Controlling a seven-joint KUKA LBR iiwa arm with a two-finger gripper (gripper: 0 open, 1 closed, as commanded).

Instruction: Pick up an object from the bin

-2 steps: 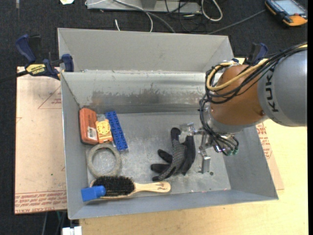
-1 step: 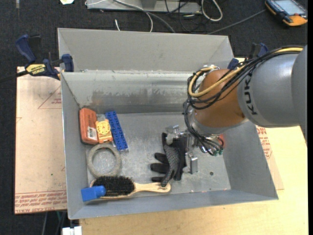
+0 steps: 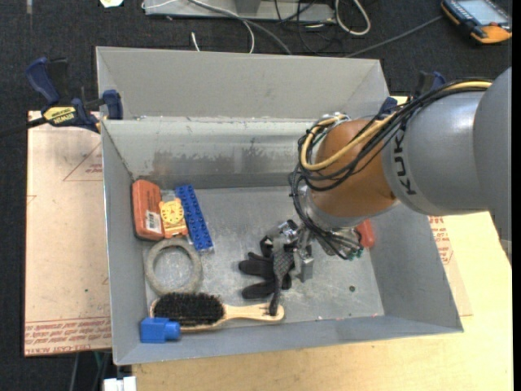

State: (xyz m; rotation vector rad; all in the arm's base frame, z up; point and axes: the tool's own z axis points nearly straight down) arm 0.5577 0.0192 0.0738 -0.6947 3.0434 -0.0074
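My gripper (image 3: 293, 272) hangs low over the middle of the bin floor, open, with a narrow gap between its fingers. Its tips are at the right edge of a black, many-pronged floppy thing (image 3: 259, 269) lying at the centre of the bin. Whether they touch it I cannot tell, and nothing shows between the fingers. Just in front of it lies a hairbrush (image 3: 213, 311) with black bristles and a wooden handle, along the near wall. A small red thing (image 3: 367, 234) peeks out from behind the arm on the right.
On the left side of the bin lie a clear tape roll (image 3: 173, 268), an orange packet (image 3: 147, 209), a small yellow piece (image 3: 172, 213), a long blue studded strip (image 3: 194, 217) and a blue block (image 3: 158, 330) at the near left corner. The arm's orange cover and cables hang over the right half.
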